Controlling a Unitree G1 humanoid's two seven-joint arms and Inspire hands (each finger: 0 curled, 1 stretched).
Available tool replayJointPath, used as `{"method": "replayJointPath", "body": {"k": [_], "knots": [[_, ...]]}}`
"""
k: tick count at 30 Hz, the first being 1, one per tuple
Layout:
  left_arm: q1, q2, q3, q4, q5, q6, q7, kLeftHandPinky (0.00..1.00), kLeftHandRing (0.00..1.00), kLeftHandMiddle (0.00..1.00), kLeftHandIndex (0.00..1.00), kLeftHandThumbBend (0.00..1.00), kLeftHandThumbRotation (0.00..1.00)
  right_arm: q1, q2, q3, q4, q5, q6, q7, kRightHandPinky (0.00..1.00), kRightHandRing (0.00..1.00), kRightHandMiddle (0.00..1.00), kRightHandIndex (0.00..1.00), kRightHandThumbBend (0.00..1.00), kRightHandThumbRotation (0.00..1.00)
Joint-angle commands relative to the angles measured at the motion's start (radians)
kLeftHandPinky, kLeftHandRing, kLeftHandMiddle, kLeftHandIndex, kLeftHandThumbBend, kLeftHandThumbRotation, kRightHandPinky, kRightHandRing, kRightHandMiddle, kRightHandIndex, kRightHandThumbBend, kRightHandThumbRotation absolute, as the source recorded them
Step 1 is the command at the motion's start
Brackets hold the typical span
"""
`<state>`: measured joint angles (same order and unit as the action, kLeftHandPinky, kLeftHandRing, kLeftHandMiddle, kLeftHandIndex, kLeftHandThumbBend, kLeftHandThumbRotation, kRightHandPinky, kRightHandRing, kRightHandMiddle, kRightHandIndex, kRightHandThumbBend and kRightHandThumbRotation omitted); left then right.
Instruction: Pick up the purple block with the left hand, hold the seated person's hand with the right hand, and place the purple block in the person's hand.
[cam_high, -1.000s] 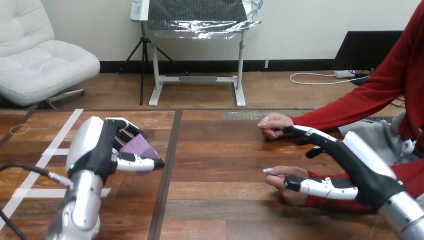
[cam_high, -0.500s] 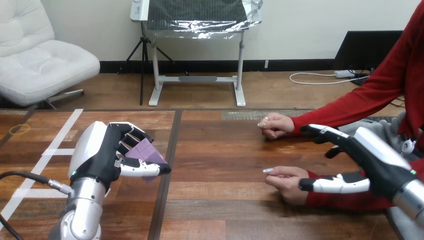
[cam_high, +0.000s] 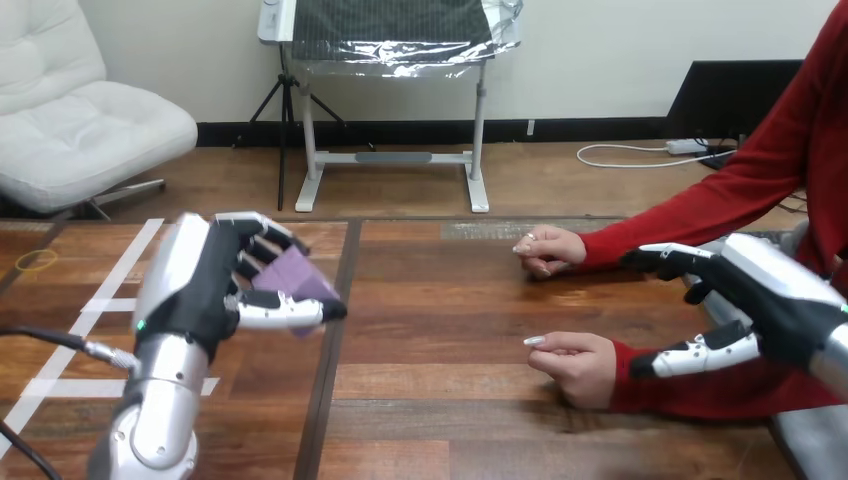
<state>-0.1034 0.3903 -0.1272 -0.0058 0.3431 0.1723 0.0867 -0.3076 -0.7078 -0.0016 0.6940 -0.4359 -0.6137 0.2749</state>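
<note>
Grips purple block (cam_high: 290, 278) in curled left hand (cam_high: 215, 290), raised off table (cam_high: 450, 330) (ready to carry across). Holds right hand (cam_high: 770, 300) wide open near person's nearer hand (cam_high: 570, 365), not touching, drawing back away from it.

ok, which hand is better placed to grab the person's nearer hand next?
Right. The right hand is open, just beside the person's nearer hand and apart from it. The left hand is far across the table, curled round the purple block.
</note>
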Motion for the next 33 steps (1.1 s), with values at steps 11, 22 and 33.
{"method": "replayJointPath", "body": {"k": [11, 22, 33], "knots": [[-0.086, -0.005, 0.085, -0.149, -0.006, 0.005, -0.025, 0.19, 0.25, 0.33, 0.41, 0.78, 0.0, -0.251, -0.092, 0.081, 0.106, -0.068, 0.022, 0.046, 0.7, 0.85, 0.85, 0.84, 1.0, 0.22], [-0.088, -0.011, 0.094, -0.153, -0.004, -0.002, -0.042, 0.19, 0.26, 0.34, 0.41, 0.77, 0.0, -0.311, -0.093, 0.148, 0.205, -0.116, 0.043, 0.052, 0.71, 0.85, 0.86, 0.84, 1.0, 0.2], [-0.088, -0.02, 0.104, -0.161, -0.011, -0.011, -0.054, 0.21, 0.27, 0.35, 0.41, 0.77, 0.0, -0.355, -0.08, 0.203, 0.301, -0.134, 0.063, 0.053, 0.71, 0.86, 0.87, 0.84, 1.0, 0.19]]}}
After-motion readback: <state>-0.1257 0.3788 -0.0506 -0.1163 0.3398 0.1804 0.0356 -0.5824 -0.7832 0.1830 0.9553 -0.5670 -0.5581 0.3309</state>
